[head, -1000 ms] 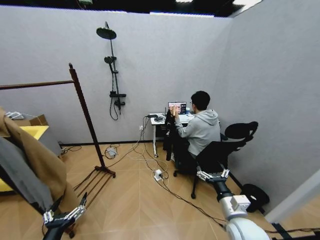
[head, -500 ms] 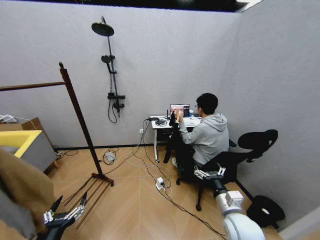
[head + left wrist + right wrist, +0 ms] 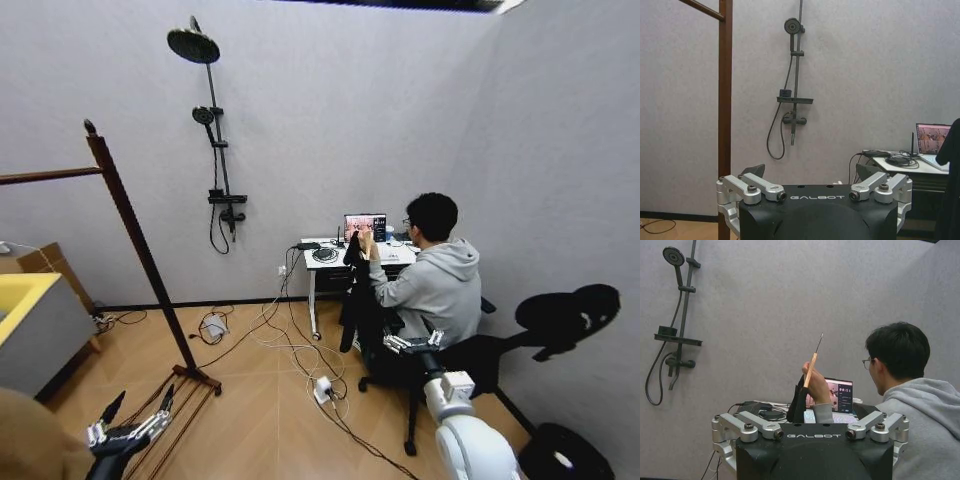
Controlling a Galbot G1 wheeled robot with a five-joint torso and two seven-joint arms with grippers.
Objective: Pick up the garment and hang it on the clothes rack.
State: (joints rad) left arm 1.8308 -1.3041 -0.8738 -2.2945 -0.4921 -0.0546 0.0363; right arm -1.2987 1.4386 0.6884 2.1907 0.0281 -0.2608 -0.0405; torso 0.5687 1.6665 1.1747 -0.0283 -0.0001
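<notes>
Facing the garment [image 3: 801, 401] held up in a person's hand [image 3: 818, 385] by the desk [image 3: 330, 254], both jaws spread empty, I should approach squarely, right gripper [image 3: 409, 346] leading, clothes rack [image 3: 130, 237] to my left.

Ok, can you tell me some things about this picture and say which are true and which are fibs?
1. A person's hand holds the shirt up by its hanger. True.
2. The shirt already hangs on the rack. False: it is over by the desk, in the person's hand.
3. The right gripper grips the shirt. False: it is open and holds nothing.
4. The left gripper is open, low near the rack's foot. True.
5. A shower is on the wall. True.
</notes>
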